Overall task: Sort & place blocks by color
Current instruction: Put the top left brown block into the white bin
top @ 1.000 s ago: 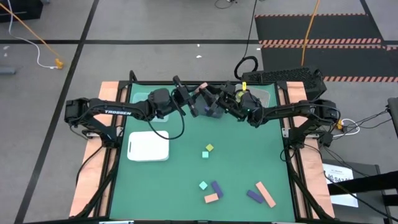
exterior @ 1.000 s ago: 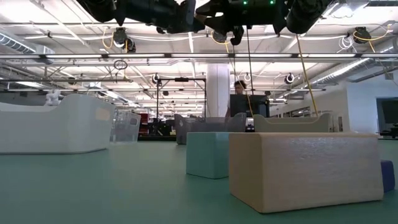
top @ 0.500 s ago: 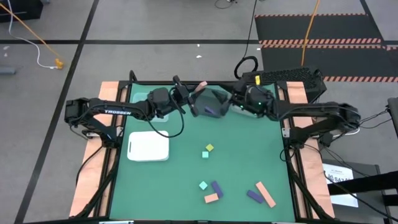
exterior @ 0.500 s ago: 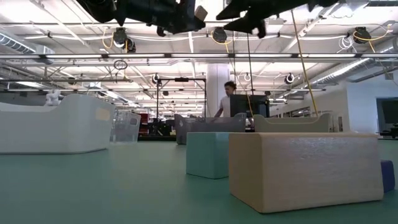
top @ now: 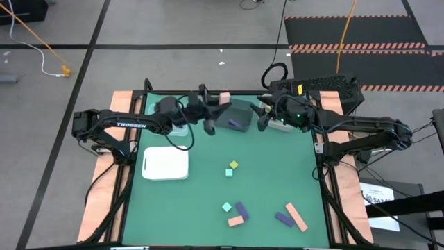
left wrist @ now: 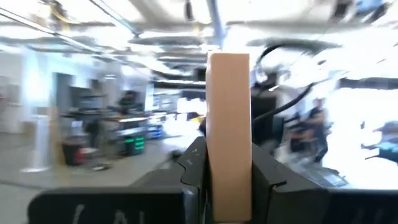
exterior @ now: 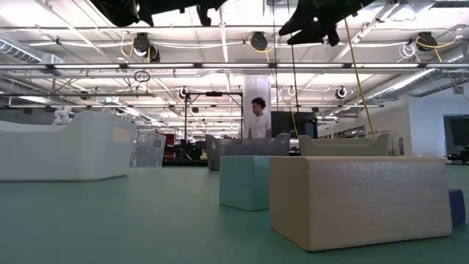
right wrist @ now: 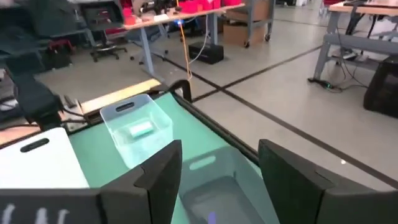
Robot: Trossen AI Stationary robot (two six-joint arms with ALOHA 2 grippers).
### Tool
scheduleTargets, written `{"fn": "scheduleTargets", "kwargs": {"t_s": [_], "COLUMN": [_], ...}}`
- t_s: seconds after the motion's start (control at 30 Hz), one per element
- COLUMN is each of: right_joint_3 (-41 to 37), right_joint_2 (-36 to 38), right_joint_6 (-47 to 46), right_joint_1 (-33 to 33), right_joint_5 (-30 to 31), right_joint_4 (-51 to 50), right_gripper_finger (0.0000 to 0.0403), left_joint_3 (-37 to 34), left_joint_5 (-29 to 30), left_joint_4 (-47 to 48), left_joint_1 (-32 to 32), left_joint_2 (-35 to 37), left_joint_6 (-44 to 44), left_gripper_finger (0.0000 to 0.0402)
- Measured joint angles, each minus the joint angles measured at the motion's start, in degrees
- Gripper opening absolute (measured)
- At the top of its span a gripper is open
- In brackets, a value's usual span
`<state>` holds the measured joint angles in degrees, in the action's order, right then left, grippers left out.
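My left gripper is up over the table's far side, shut on a salmon block. That block fills the middle of the left wrist view. Beside it stands a dark bin with a purple block inside. My right gripper hovers open to the right of that bin, holding nothing. Several loose blocks lie on the green mat: yellow-green, teal, teal, purple, salmon, purple and a salmon bar. My left gripper pinches the salmon block between its two fingers, by its two broad faces at the lower end. The fingers reach in from the table's left, slanting a little upward. The block stands out past the fingertips, lifted clear of the table and bins.
A white tray lies on the mat's left side. A clear bin holding a mint block stands at the far left under my left arm. Another clear bin is at the far right. The mat's middle holds a yellow-green block and a teal block.
My right gripper has drawn back from over the dark bin toward the table's right edge, sinking a little and turning, and now points nearly level. My left gripper has rolled and tipped upward with the salmon block, which stays held over the far side.
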<state>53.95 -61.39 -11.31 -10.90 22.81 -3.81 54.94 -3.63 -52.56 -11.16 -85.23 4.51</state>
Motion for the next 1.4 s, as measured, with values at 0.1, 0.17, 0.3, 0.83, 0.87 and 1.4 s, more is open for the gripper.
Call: {"fn": "scheduleTargets", "kwargs": {"t_s": [0.1, 0.17, 0.3, 0.83, 0.87, 1.4], "right_joint_3": [0.00, 0.00, 0.00, 0.00, 0.00, -10.64], "right_joint_2": [-0.04, -0.21, -0.37, -0.35, -0.35, -1.22], "right_joint_6": [0.02, 0.02, 0.02, -9.02, -9.74, -17.71], "right_joint_1": [0.00, 0.00, 0.00, 0.13, 0.11, 8.86], "right_joint_5": [0.00, -0.02, -0.04, -1.60, -2.53, -9.66], "right_joint_4": [-1.72, -1.86, -2.23, -11.84, -13.38, -3.23], "right_gripper_finger": [0.0201, 0.0201, 0.0201, 0.0201, 0.0201, 0.0201], "left_joint_3": [0.00, 0.00, 0.00, 0.02, 0.02, -4.21], "left_joint_5": [-2.83, -3.82, -4.12, -5.66, -5.65, -3.15], "left_joint_4": [-0.99, -0.95, -0.49, 68.37, 73.12, 113.93], "left_joint_1": [0.35, 0.69, 1.84, 2.15, 2.15, 16.66], "left_joint_2": [0.00, 0.00, 0.02, 13.37, 14.16, 19.34], "left_joint_6": [4.31, 5.23, 5.33, 22.63, 22.99, 46.64], "left_gripper_finger": [0.0058, 0.0058, 0.0058, 0.0060, 0.0060, 0.0060]}}
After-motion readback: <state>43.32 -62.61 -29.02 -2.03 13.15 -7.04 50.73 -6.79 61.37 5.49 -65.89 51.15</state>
